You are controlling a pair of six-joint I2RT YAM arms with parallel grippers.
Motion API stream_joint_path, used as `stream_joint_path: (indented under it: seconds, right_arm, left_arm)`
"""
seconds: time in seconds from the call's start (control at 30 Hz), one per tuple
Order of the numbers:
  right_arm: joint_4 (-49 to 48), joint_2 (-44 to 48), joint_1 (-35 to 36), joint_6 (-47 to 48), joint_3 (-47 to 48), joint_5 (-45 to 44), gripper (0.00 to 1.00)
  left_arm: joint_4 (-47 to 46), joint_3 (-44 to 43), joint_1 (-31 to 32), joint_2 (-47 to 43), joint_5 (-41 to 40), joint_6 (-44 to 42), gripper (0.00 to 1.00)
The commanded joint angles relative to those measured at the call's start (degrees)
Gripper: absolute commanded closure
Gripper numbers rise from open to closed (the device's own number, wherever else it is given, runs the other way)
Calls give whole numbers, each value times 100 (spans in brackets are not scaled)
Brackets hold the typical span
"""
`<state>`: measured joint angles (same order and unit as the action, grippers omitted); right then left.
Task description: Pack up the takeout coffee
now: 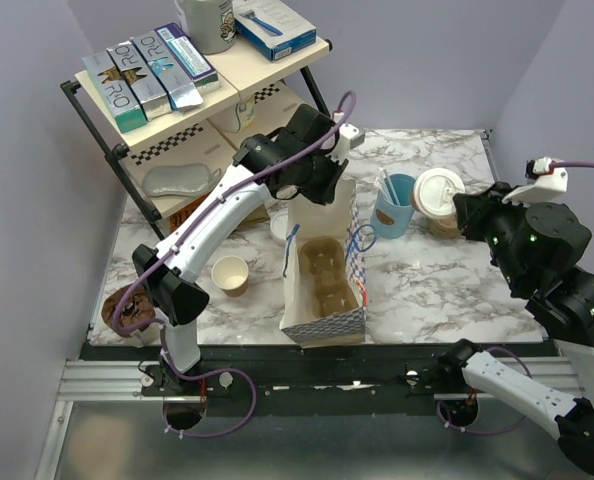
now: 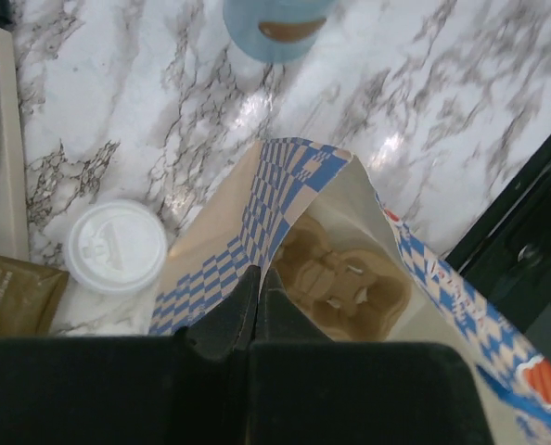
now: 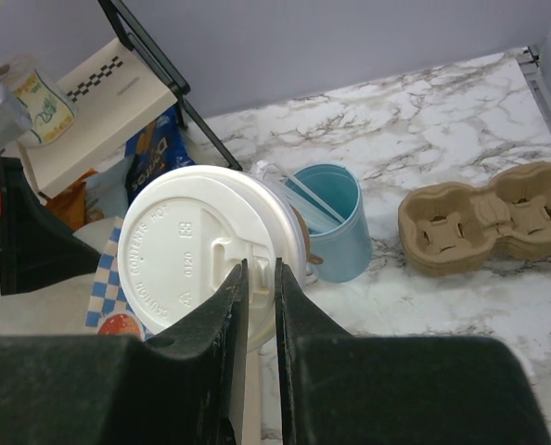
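One white marble-veined table [image 1: 447, 290], closed in by lavender walls [image 1: 427, 60] at back and both sides; black-framed shelf rack [image 1: 167, 148] at back left.

One blue-checked paper bag [image 2: 285, 185], upright at centre, mouth open, brown cup carrier [image 1: 327, 275] in its bottom, near end close to the front table edge.

Left arm: arched from near-left base to the bag's far end. Left gripper [image 2: 260, 273] pointing down, fingers together, pinching the bag's rim.

Right arm: folded at right, reaching leftward. Right gripper [image 3: 262, 269] clamped on the lid rim of the takeout coffee [image 1: 438, 192], just right of the light-blue cup [image 1: 394, 205]; lifted or standing, unclear.

Bare marble between bag and right arm.

Second carrier [image 3: 484, 218] on the table, right of the blue cup. Lidless tan cup [image 1: 229, 274] left of the bag. Loose white lid [image 2: 115, 246] beside the bag's far end.
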<state>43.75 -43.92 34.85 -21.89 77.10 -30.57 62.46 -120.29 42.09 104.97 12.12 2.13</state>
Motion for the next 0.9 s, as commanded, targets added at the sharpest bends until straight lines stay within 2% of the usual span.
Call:
stream_joint_path:
  seconds: [0.0,0.13,0.37,0.53,0.57,0.67,0.87]
  right_arm:
    - [90,41,-13,159,454,165,99]
    - [116,103,-22,264,736,376,99]
    - [283,182,-13,273,1166,727,99]
    - [257,51,-13,238,1500,1684,99]
    - [240,-28,-13,247,1588,2112,99]
    - [213,-143,-13,220,1615,2615,99]
    - [73,-248,-13,141,1475,2976,99]
  left_arm:
    - [-136,-259,10,-63,-605,2462,100]
    - [-558,627,-16,-642,-395,3518,100]
    - [-391,1182,-147,-1294,-641,4855,100]
    - [-515,1753,-368,-1830,-807,5551,100]
    - [-654,1859,-368,-1892,-842,5666,100]
    - [-980,2290,-377,-2138,-737,6097,100]
    - [-1078,2677,-394,-2358,-773,6624,100]
